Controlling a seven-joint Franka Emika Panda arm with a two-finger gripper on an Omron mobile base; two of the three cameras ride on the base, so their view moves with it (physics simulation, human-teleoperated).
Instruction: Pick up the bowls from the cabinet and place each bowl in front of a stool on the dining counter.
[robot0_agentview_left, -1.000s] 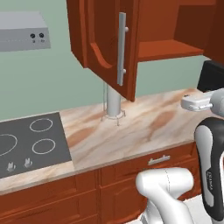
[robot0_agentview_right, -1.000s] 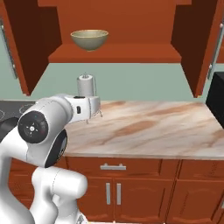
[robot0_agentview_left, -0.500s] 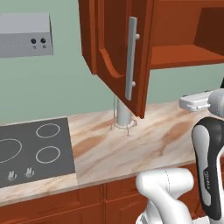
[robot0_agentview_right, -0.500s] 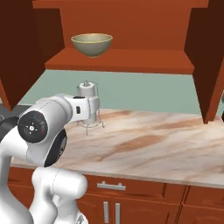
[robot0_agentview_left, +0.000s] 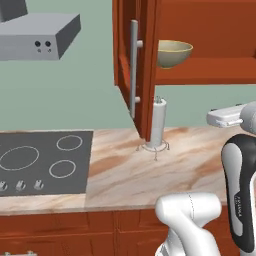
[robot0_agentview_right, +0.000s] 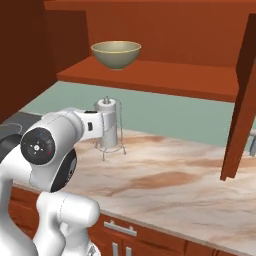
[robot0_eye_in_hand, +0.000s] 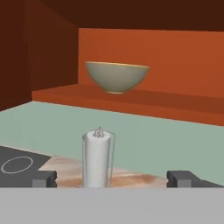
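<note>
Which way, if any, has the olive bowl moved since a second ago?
No. The olive bowl sits at the same spot near the left end of the cabinet shelf, above the paper towel holder; the base camera moved closer.

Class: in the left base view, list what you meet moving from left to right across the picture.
Range hood → black cooktop → silver door handle → paper towel holder → olive-tan bowl → robot arm.
</note>
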